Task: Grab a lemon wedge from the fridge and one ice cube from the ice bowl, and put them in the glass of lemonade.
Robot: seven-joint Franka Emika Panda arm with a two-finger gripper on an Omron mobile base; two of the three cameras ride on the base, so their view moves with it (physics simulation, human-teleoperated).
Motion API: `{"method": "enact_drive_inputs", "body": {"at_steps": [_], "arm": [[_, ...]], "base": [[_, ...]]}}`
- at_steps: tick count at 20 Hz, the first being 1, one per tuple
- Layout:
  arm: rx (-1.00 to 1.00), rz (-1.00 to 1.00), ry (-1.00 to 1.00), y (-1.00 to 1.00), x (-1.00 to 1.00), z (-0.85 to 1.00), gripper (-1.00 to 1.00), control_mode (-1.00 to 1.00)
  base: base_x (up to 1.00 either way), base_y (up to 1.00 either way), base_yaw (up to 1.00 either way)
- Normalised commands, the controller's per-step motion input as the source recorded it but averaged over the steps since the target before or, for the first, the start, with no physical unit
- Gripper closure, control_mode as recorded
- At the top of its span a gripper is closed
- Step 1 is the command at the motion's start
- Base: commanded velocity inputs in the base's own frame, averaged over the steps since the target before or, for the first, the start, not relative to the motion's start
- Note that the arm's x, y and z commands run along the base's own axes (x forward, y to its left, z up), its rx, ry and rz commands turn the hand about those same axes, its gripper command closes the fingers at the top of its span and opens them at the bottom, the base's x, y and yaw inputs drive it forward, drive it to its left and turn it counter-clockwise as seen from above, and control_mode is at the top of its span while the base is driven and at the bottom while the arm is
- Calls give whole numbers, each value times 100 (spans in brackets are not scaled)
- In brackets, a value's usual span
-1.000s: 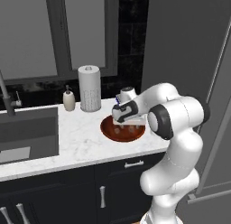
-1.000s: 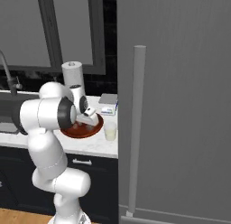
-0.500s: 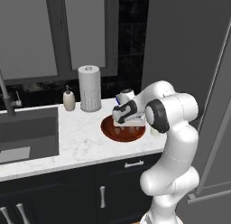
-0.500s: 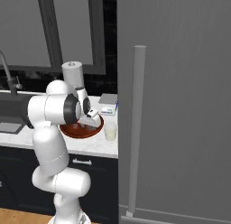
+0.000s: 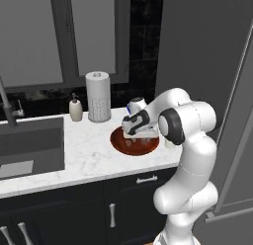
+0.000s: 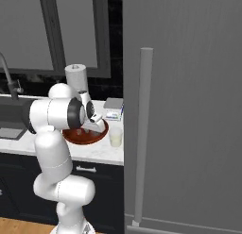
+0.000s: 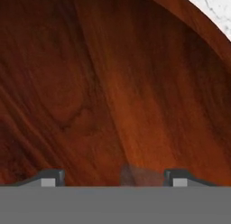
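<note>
The ice bowl (image 5: 117, 142) (image 6: 74, 137), a wide reddish-brown dish, sits on the white marble counter. My gripper (image 5: 140, 139) (image 6: 95, 128) points down into it, close above the glossy bowl floor (image 7: 113, 83). A faint, see-through ice cube (image 7: 137, 175) lies between my fingertips (image 7: 49, 178), with a gap on the left side only; the jaws stand open. The glass of lemonade (image 6: 116, 137) stands just right of the bowl. The grey fridge (image 6: 194, 110) with its long bar handle (image 6: 142, 134) is shut on the right. The lemon wedge is out of view.
A white paper-towel roll (image 5: 98, 97) and a small soap bottle (image 5: 75, 109) stand at the back of the counter. A dark sink (image 5: 29, 146) lies to the left. A small grey-and-white box (image 6: 113, 110) sits behind the bowl.
My hand has sunk lower into the ice bowl and shifted slightly right, with the elbow swinging up and out. The bowl and glass stay put.
</note>
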Motion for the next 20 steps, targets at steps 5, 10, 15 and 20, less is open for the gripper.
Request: {"method": "enact_drive_inputs", "body": {"at_steps": [5, 10, 15, 20], "arm": [[0, -10, 0, -12, -41, -1, 100, -100], [5, -14, -6, -14, -20, 41, 100, -100], [14, -27, -5, -27, 0, 100, 100, -100], [18, -32, 0, -80, -8, 91, 100, -100]], "base": [[0, 0, 0], [0, 0, 0], [0, 0, 0], [0, 0, 0]]}}
